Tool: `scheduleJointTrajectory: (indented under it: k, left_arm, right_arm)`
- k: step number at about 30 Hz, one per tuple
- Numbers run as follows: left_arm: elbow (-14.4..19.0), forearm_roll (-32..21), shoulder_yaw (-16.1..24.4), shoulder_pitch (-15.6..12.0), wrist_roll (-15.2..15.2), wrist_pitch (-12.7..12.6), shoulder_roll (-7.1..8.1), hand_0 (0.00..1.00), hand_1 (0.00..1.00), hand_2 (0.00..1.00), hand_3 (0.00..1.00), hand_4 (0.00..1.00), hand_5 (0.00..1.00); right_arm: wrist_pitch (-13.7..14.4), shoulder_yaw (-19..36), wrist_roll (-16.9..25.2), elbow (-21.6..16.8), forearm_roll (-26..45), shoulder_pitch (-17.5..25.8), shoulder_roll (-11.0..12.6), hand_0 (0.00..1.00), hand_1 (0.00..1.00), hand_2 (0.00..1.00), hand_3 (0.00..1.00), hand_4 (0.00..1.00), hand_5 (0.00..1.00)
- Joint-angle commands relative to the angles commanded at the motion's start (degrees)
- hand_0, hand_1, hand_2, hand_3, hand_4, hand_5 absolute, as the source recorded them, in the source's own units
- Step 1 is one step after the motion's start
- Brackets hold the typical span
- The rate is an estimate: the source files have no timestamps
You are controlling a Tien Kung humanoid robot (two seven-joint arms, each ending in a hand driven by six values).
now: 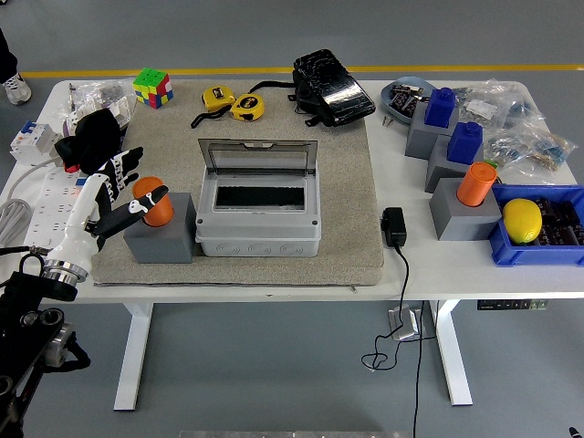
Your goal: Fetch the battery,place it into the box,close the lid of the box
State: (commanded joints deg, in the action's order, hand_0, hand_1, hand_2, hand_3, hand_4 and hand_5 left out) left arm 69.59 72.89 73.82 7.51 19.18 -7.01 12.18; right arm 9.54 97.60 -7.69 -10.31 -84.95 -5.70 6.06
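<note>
The robot's left hand (117,187), fingers spread, closes on the orange battery (152,200) in its grey holder (160,239) (lid-up box (258,214) alongside); a loose pinch could topple it.

Orange battery (152,200) on grey block (161,239); grey box (258,215); beige mat (351,219); white counter (301,285); multicoloured cube (152,88); yellow tape measures (234,103).

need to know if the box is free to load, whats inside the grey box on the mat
The grey box stands open, lid tilted up at the back. Its opening shows only a dark, shallow recess with nothing visible in it. The front wall hides the near part of the interior, so that part cannot be checked.
</note>
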Motion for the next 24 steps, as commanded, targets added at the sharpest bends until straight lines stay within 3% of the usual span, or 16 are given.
scheduleJointTrajectory:
  k: [1,2,17,24]
  left_arm:
    - [0.1,-0.2,-0.1,0.1,0.1,-0.2,-0.02,0.787,0.861,0.839,0.829,0.998,0.45]
    - [0.3,-0.4,-0.2,0.1,0.2,-0.3,-0.08,0.722,0.808,0.822,0.831,0.998,0.445]
    - [-0.7,-1.0,-1.4,0.8,0.7,-0.5,-1.77,0.74,0.826,0.819,0.832,0.998,0.44]
    - [-2.0,-0.9,-2.4,0.5,0.8,-0.7,-1.74,0.75,0.835,0.822,0.826,0.998,0.439]
  right_arm:
    - [0.0,0.1,0.0,0.0,-0.1,0.0,0.0,0.844,0.847,0.809,0.855,0.998,0.998]
    - [0.0,0.2,0.0,0.0,-0.2,0.0,0.0,0.844,0.847,0.809,0.855,0.998,0.998]
    - [0.0,0.4,0.0,0.0,-0.3,-0.2,0.1,0.844,0.846,0.809,0.855,0.998,0.998]
    - [0.0,0.6,0.0,0.0,-0.4,0.0,0.3,0.844,0.846,0.809,0.855,0.998,0.998]
